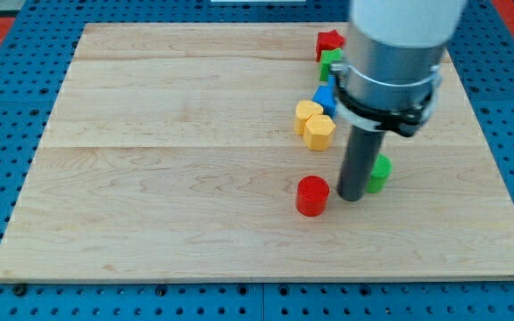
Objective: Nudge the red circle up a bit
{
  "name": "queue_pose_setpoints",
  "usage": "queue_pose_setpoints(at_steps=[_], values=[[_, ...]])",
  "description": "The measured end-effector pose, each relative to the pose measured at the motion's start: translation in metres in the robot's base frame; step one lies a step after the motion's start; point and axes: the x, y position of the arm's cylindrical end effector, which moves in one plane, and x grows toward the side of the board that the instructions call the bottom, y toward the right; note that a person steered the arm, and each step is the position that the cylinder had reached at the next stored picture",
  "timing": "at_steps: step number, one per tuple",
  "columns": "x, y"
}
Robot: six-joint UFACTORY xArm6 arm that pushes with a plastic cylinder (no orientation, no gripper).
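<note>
The red circle (311,195) stands on the wooden board (168,178), right of centre and toward the view's bottom. My tip (352,197) rests on the board just to the circle's right, a small gap apart. A green block (380,173) sits right behind the rod, partly hidden by it.
Two yellow blocks (314,124) lie above the red circle. A blue block (325,96), a green block (330,62) and a red block (329,41) line up toward the view's top, partly hidden by the arm (391,62). A blue pegboard surface (7,178) surrounds the board.
</note>
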Motion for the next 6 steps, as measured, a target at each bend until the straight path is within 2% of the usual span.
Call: queue_pose_setpoints(at_steps=[2,3,4,5,6], values=[[-0.044,0.089],[-0.039,0.097],[-0.07,0.098],[-0.056,0.099],[0.021,0.072]])
